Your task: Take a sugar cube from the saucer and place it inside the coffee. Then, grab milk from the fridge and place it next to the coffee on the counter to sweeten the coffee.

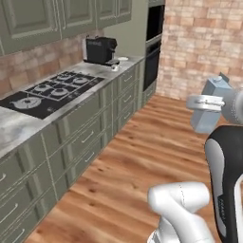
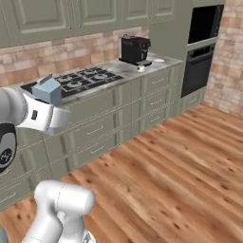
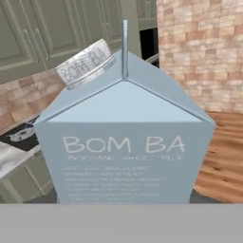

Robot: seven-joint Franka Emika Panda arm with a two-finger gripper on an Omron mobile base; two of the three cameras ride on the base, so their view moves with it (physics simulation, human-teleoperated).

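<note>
My gripper (image 1: 205, 102) is shut on the milk (image 1: 216, 88), a pale grey-blue carton carried upright in mid air over the wooden floor. In the hand view the milk (image 3: 124, 142) sits very close, with its white cap at the upper left, and it hides my fingertips. From the right base view the milk (image 2: 47, 90) pokes up out of the gripper (image 2: 49, 115) at the left. Far off on the counter (image 1: 16, 124), the coffee (image 1: 114, 68) stands in front of the black coffee machine (image 1: 99, 50), with the saucer (image 1: 123, 59) just beyond. The fridge is out of view.
A black gas hob (image 1: 52, 90) lies in the counter between me and the coffee machine. Olive-green cabinet fronts (image 1: 85, 137) run along the left. A built-in oven (image 1: 153, 52) and a brick wall (image 1: 199, 42) close the far end. Wooden floor (image 1: 142, 156) lies open ahead.
</note>
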